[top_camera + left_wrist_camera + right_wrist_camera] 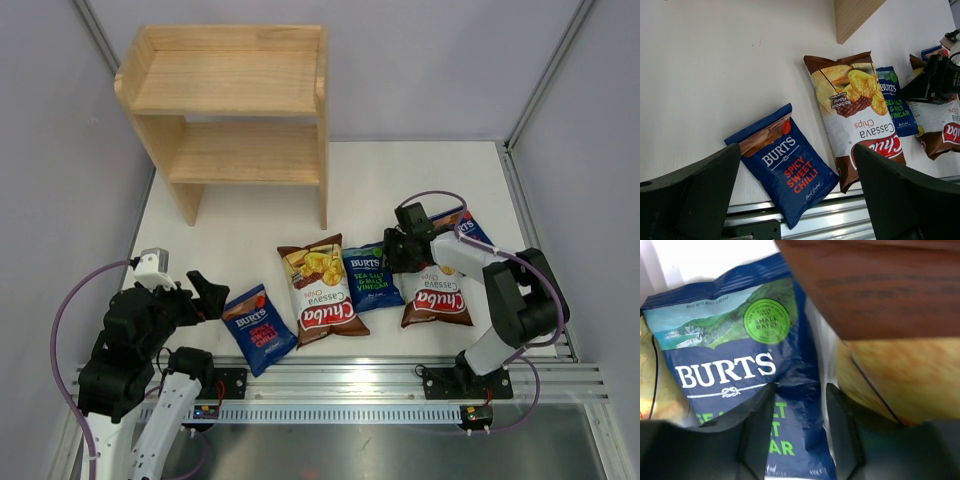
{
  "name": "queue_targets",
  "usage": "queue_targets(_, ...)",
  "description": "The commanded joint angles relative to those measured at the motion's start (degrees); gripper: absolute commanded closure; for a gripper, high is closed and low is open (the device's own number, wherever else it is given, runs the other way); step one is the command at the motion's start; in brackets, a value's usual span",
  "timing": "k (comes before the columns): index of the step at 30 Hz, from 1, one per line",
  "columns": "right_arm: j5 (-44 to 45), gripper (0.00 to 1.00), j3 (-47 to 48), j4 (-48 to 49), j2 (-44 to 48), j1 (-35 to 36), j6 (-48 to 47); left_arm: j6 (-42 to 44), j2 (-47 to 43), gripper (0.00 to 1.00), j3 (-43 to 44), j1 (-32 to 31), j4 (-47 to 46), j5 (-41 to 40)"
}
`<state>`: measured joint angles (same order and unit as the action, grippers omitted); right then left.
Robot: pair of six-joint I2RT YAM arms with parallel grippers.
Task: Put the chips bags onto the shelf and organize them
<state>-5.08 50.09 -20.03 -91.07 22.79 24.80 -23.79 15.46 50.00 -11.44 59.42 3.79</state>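
Several chips bags lie in a row on the white table in front of the wooden shelf point(230, 100). From the left they are a blue Burts Spicy Sweet Chilli bag point(258, 327) point(787, 170), a brown-and-cream Chuba bag point(318, 290) point(860, 115), a Burts Sea Salt & Vinegar bag point(368, 278) point(725, 340), and a second Chuba bag point(437, 295) point(900, 380). Another blue bag point(474, 228) shows partly behind the right arm. My right gripper point(395, 250) point(800, 410) is closing on the crumpled right edge of the Sea Salt & Vinegar bag. My left gripper point(205, 297) point(797, 200) hangs open above the chilli bag.
Both tiers of the shelf are bare in the top view. One shelf leg point(855, 15) stands just beyond the middle Chuba bag. A metal rail point(400, 385) runs along the table's near edge, and grey walls close in the left, right and back.
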Motion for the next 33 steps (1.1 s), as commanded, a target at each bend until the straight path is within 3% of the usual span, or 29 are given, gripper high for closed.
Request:
queue_targets(1,-2.5,0.51,1.1,4.6,-1.7,0.3,-0.5,1.3,0.9,0.01,-0.3,0.3,-2.8,2.0)
queue_targets(7,-3.4,0.75,-1.3,7.0,1.1,0.8,1.1,1.2,0.8,0.01,-0.3,0.3,-3.0,2.0)
queue_targets(8,-3.3,0.84,-1.8,7.2,2.5,0.8,1.6,1.2,0.9,0.01,-0.3,0.3,-3.1,2.1)
queue_targets(13,-2.2,1.0,-2.9,8.2,6.2,0.8,3.3,1.2,0.8,0.01,-0.3,0.2,-3.0,2.1)
queue_targets(19,-0.5,1.0,-3.0,7.0,12.9,0.9,4.7,0.8,0.5,0.01,0.0,0.2,-3.4,2.1)
queue_targets(23,1.1,1.0,-2.2,5.3,21.4,0.8,6.8,-2.9,1.2,0.01,-1.2,0.3,-8.0,9.1)
queue_targets(29,4.7,1.0,2.4,0.9,31.5,0.8,8.6,-13.5,6.8,0.01,-10.6,0.1,-27.5,22.5)
queue_targets(32,6.9,1.0,6.1,-1.5,35.2,0.7,9.4,-18.8,10.7,0.01,-14.0,-2.8,-42.0,25.9)
queue_targets(33,7.1,1.0,6.8,-1.7,36.2,0.8,10.0,-19.8,11.2,0.01,-15.4,-6.6,-48.8,25.0)
